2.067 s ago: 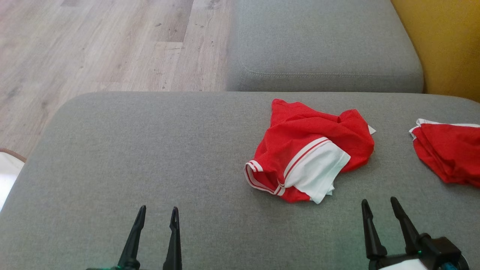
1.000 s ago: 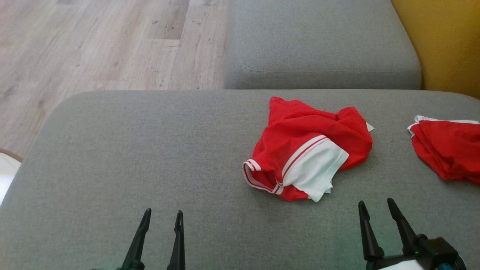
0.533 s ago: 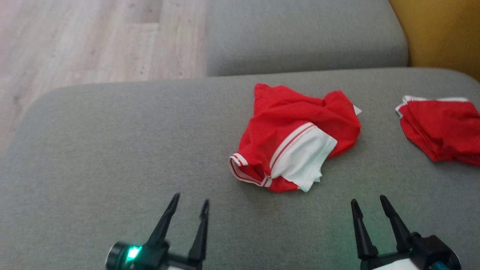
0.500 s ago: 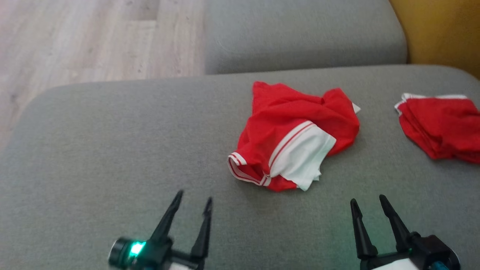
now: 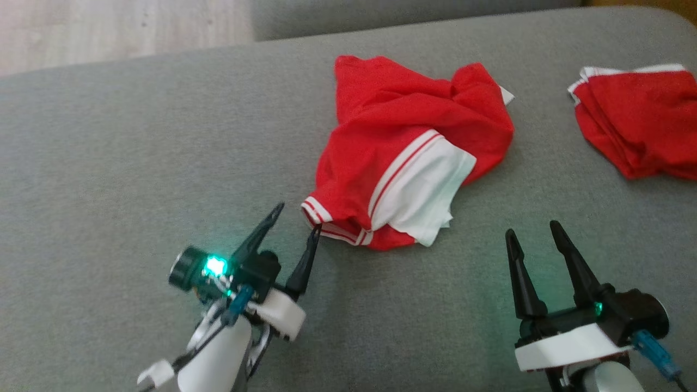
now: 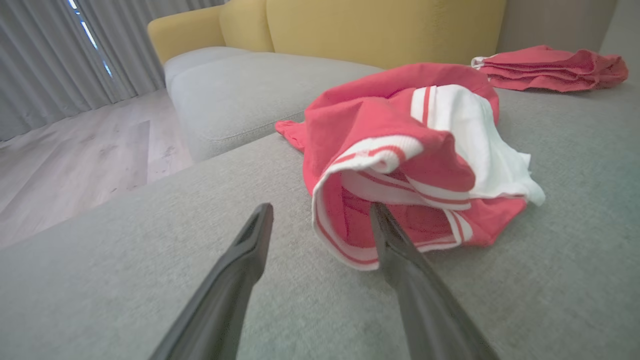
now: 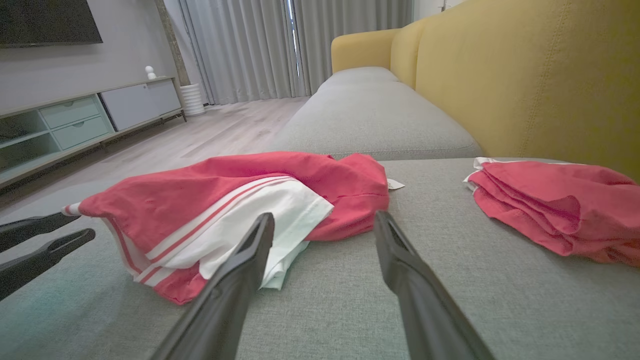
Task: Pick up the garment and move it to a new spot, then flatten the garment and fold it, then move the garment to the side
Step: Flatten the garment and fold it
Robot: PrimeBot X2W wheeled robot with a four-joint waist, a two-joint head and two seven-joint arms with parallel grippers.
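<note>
Left gripper (image 5: 298,218), jaws spread, has moved in to the striped hem of the crumpled red-and-white garment (image 5: 403,158) lying mid grey sofa cushion (image 5: 136,141); right gripper (image 5: 532,228) spread, idle nearby, so a grasp looks next.

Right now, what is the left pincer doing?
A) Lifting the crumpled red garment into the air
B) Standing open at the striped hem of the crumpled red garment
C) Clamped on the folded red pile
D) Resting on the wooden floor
B: the left pincer stands open with one tip at the striped hem of the crumpled red garment, which lies on the grey cushion.
</note>
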